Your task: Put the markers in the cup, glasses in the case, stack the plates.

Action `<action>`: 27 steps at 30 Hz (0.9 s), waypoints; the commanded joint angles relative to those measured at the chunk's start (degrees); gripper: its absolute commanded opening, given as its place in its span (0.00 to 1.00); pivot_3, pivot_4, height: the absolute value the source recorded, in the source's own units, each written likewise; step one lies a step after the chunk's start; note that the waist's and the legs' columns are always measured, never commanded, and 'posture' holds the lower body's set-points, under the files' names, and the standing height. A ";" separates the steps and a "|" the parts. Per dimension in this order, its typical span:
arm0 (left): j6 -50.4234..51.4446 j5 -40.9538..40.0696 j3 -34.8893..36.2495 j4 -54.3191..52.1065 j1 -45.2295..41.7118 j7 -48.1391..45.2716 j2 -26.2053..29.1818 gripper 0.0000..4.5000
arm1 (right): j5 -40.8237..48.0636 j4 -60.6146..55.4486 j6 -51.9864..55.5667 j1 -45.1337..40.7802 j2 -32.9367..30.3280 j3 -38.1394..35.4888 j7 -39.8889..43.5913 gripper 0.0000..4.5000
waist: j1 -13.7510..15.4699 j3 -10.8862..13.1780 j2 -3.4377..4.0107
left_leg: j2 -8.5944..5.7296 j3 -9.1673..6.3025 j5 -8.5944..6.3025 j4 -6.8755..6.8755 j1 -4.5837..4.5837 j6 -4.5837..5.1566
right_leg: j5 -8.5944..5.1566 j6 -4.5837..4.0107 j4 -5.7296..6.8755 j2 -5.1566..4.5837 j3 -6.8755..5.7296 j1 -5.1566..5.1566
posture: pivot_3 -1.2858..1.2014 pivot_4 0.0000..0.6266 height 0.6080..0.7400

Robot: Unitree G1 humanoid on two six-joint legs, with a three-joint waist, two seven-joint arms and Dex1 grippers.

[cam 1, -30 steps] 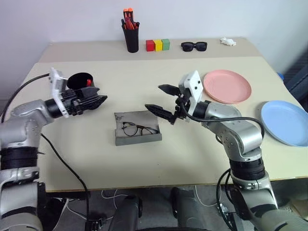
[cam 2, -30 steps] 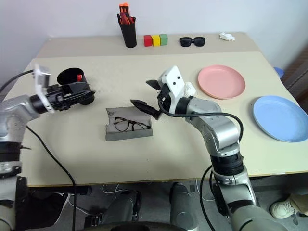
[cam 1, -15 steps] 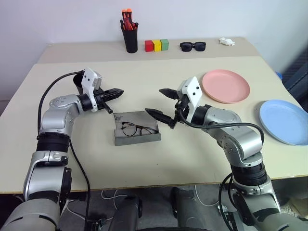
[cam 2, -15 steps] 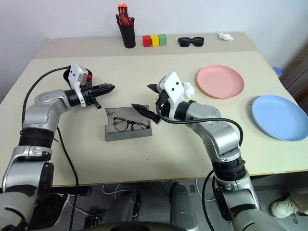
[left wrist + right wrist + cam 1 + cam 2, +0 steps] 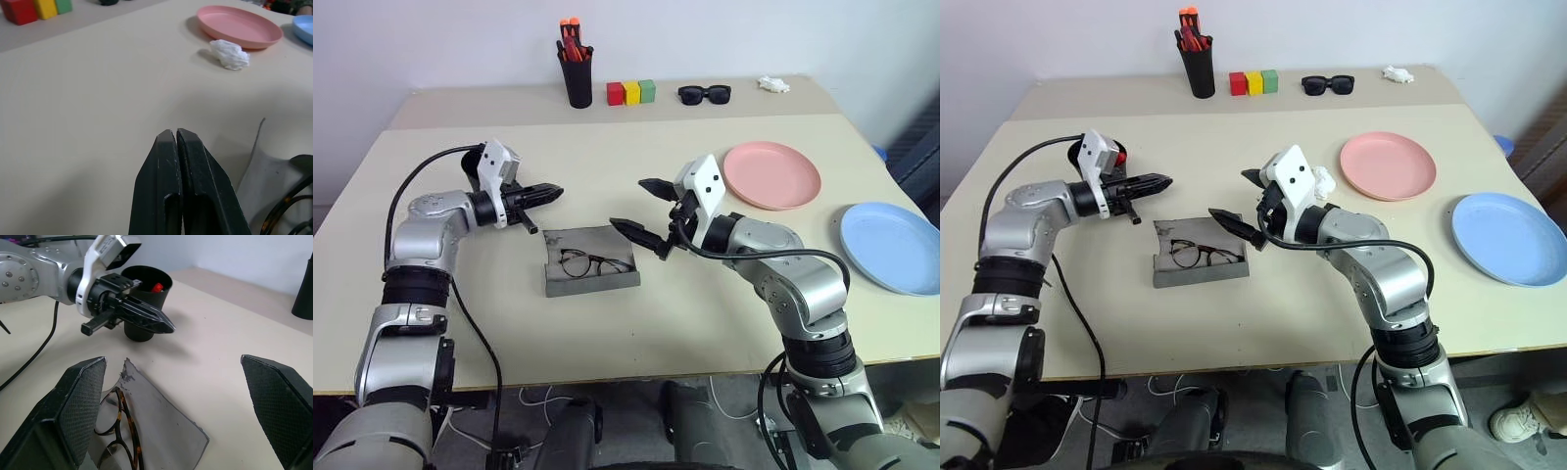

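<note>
The grey case [image 5: 592, 285] lies open at mid-table with the wire-framed glasses [image 5: 596, 264] inside it. My left gripper [image 5: 558, 192] is shut and empty, hovering just beyond the case's far left corner. Behind it stands the black cup [image 5: 161, 294], and a marker's red end [image 5: 156, 287] shows inside. My right gripper [image 5: 642, 208] hangs open over the case's right end, holding nothing. The pink plate [image 5: 771, 174] and the blue plate [image 5: 891, 247] lie apart on the right side of the table.
A black pen holder [image 5: 578, 76] with orange-tipped pens, coloured blocks [image 5: 631, 93], black sunglasses [image 5: 705, 94] and a small white object [image 5: 775, 85] line the table's back. A crumpled white tissue [image 5: 230, 54] lies near the pink plate.
My left gripper has shut and swung from beside the cup toward the case's far left corner, and is still moving. The right gripper has stayed open in place.
</note>
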 commanded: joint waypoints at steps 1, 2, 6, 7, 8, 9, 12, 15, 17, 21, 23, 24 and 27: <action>1.57 -1.47 2.38 -3.68 1.11 0.64 1.56 0.01 | 0.84 -1.74 -1.13 -1.17 0.06 -0.42 0.05 1.00 | 0.01 0.00 0.00 | 0.00 0.00 0.00 0.00 -0.01 0.00 | 0.00 0.00 -0.01 0.00 0.00 0.00 | 0.52 0.24 1.00; 2.29 -1.82 2.83 -4.41 1.40 1.07 1.71 0.01 | 0.93 -1.65 -1.12 -1.19 0.10 -0.46 0.05 1.00 | 0.07 0.00 0.00 | 0.00 0.00 0.00 0.00 -0.02 0.00 | 0.00 0.00 -0.02 0.00 0.00 0.00 | 0.52 0.24 1.00; 2.59 -2.29 4.45 -5.85 1.77 3.35 1.50 0.01 | 0.95 -1.26 -1.23 -1.26 0.23 -0.26 0.17 1.00 | 0.28 0.01 -0.01 | -0.01 -0.01 0.00 0.02 -0.04 0.00 | 0.00 0.00 -0.03 -0.01 0.00 0.00 | 0.52 0.24 1.00; 2.57 -2.34 4.68 -5.96 1.72 3.75 1.38 0.01 | 0.92 -1.23 -1.26 -1.26 0.23 -0.17 0.21 1.00 | 0.28 0.01 -0.01 | -0.01 -0.01 0.00 0.02 -0.04 0.00 | 0.00 0.00 -0.03 -0.01 -0.01 0.00 | 0.52 0.24 1.00; 2.14 -2.39 4.85 -6.05 1.49 4.07 1.15 0.01 | 0.93 -1.19 -1.30 -1.30 0.27 -0.13 0.24 1.00 | 0.27 0.01 -0.01 | -0.01 -0.02 0.00 0.02 -0.04 0.00 | 0.00 0.00 -0.03 -0.01 -0.01 0.00 | 0.52 0.24 1.00; 2.12 -2.51 5.01 -6.17 1.23 4.50 0.87 0.01 | 1.06 -1.14 -1.24 -1.32 0.38 -0.17 0.24 1.00 | 0.25 0.01 -0.01 | -0.01 -0.01 0.00 0.02 -0.04 -0.01 | 0.00 0.00 -0.03 -0.01 -0.01 0.00 | 0.52 0.24 1.00; 2.29 -2.70 4.74 -7.37 1.13 4.95 0.47 0.01 | 1.10 -1.27 -1.25 -1.20 0.53 -0.01 0.09 1.00 | 0.21 0.01 -0.02 | -0.01 -0.02 0.00 0.01 -0.04 -0.01 | 0.00 0.00 -0.03 -0.01 0.00 0.00 | 0.52 0.24 1.00; 2.86 -1.84 4.10 -8.54 0.59 7.43 -0.31 0.01 | 0.95 -1.26 -1.34 -1.14 0.46 0.06 -0.07 1.00 | 0.22 0.01 -0.01 | -0.01 -0.01 0.00 0.02 -0.04 -0.01 | 0.00 0.00 -0.03 -0.01 0.00 0.00 | 0.52 0.24 1.00; 3.45 -1.71 3.80 -9.48 0.41 8.59 -0.80 0.01 | 0.94 -1.25 -1.36 -1.08 0.51 0.04 -0.16 1.00 | 0.32 0.01 -0.02 | -0.01 -0.01 0.00 0.02 -0.04 -0.01 | 0.00 0.00 -0.02 -0.01 0.00 0.00 | 0.52 0.24 1.00; 7.15 -0.69 2.46 -13.59 -0.22 13.95 -3.11 0.01 | 1.15 -1.40 -1.31 -0.86 0.80 -0.04 -0.40 1.00 | 0.36 0.01 -0.02 | -0.01 -0.02 0.00 0.02 -0.05 -0.01 | 0.00 0.00 -0.03 -0.01 0.00 0.00 | 0.52 0.24 1.00; 9.01 0.02 1.06 -15.80 0.17 15.68 -3.91 0.01 | 1.15 -1.43 -1.36 -0.79 0.85 -0.04 -0.51 1.00 | 0.35 0.01 -0.02 | -0.02 -0.02 0.00 0.02 -0.05 -0.01 | 0.00 0.00 -0.03 -0.01 0.00 0.00 | 0.52 0.24 1.00; 9.69 0.61 -0.16 -17.25 0.60 16.27 -4.28 0.01 | 1.22 -1.42 -1.35 -0.76 0.92 -0.10 -0.57 1.00 | 0.34 0.01 -0.02 | -0.02 -0.02 0.00 0.03 -0.05 -0.01 | 0.01 0.00 -0.03 -0.01 0.00 0.00 | 0.52 0.24 1.00; 10.04 3.28 -3.37 -19.44 1.75 17.43 -4.23 0.01 | 1.24 -1.37 -1.35 -0.72 1.06 -0.06 -0.72 1.00 | 0.32 0.01 -0.02 | -0.02 -0.02 0.00 0.02 -0.05 -0.01 | 0.00 0.00 -0.03 0.00 0.00 0.00 | 0.52 0.24 1.00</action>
